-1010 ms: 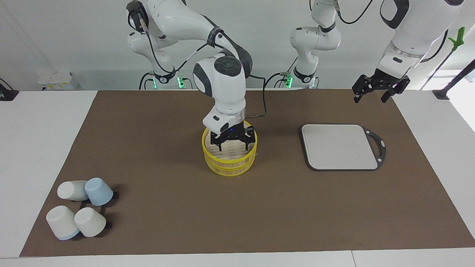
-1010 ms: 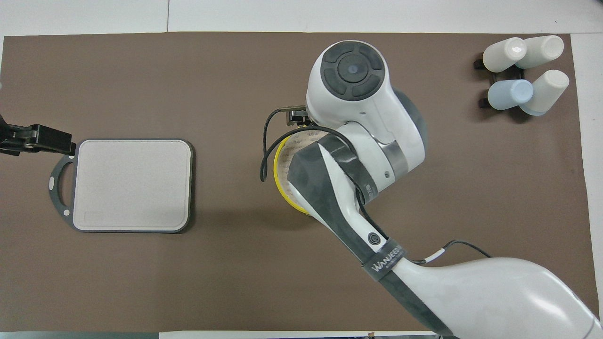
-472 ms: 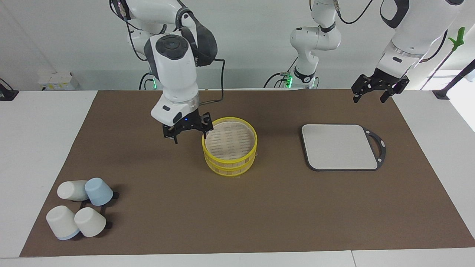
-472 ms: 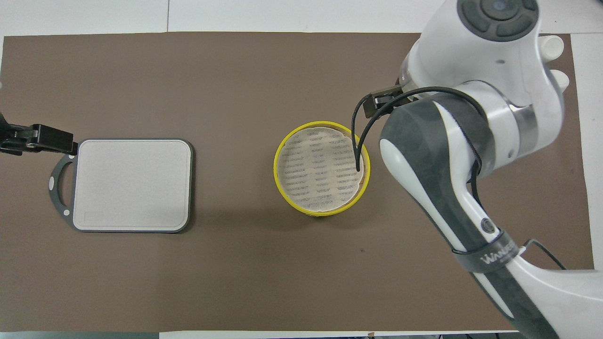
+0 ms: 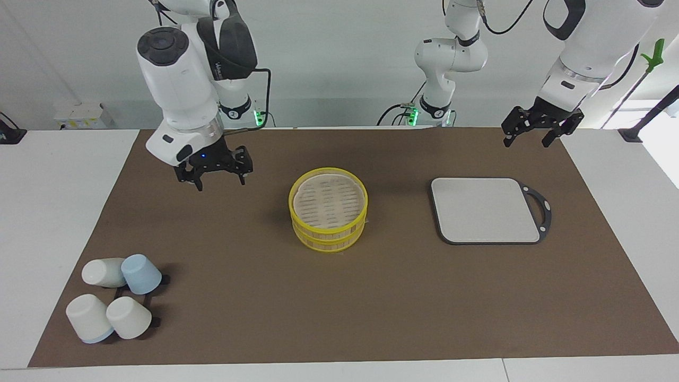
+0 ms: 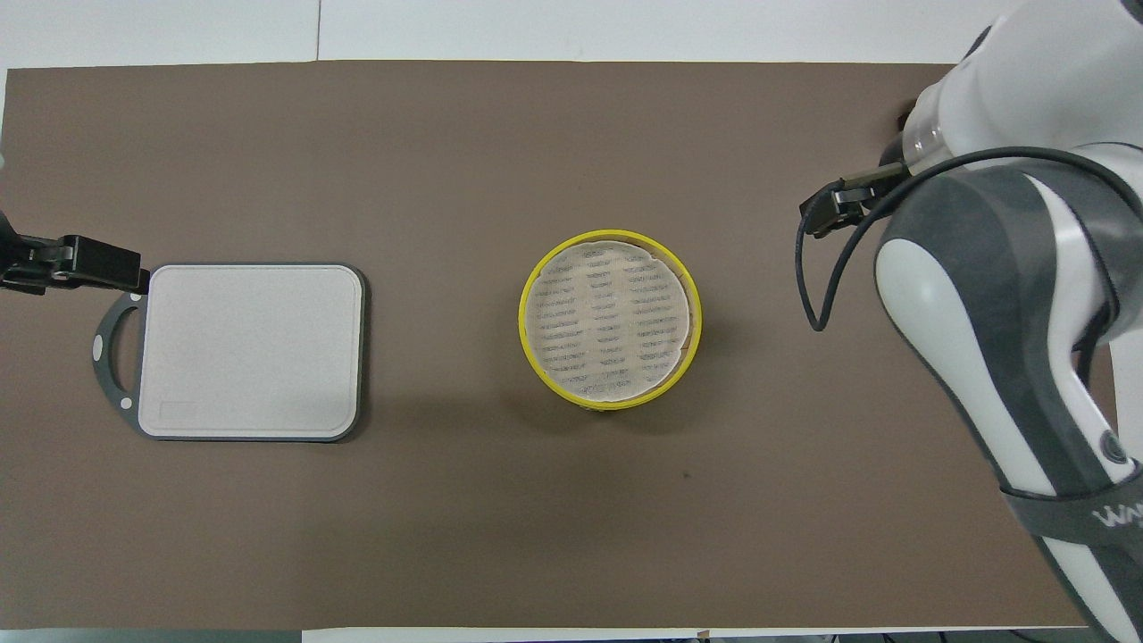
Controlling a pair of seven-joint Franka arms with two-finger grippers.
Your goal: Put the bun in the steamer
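Note:
The steamer [image 5: 328, 210] stands in the middle of the brown mat, round with yellow rims; a pale slatted woven surface fills its top, also in the overhead view [image 6: 611, 320]. No bun shows in either view. My right gripper [image 5: 218, 179] is open and empty, up in the air over bare mat, away from the steamer toward the right arm's end; in the overhead view the right arm hides part of it. My left gripper [image 5: 532, 137] is open and empty, waiting raised over the mat's edge by the grey board's handle, and its tip shows in the overhead view [image 6: 89, 263].
A grey rectangular board [image 5: 485, 209] with a dark handle lies beside the steamer toward the left arm's end, also in the overhead view [image 6: 250, 350]. Several upturned white and blue cups [image 5: 114, 297] sit on a black rack at the mat's corner, farther from the robots, at the right arm's end.
My right gripper has left the top of the steamer and swung up and away toward the right arm's end, open and empty. The left arm has not moved.

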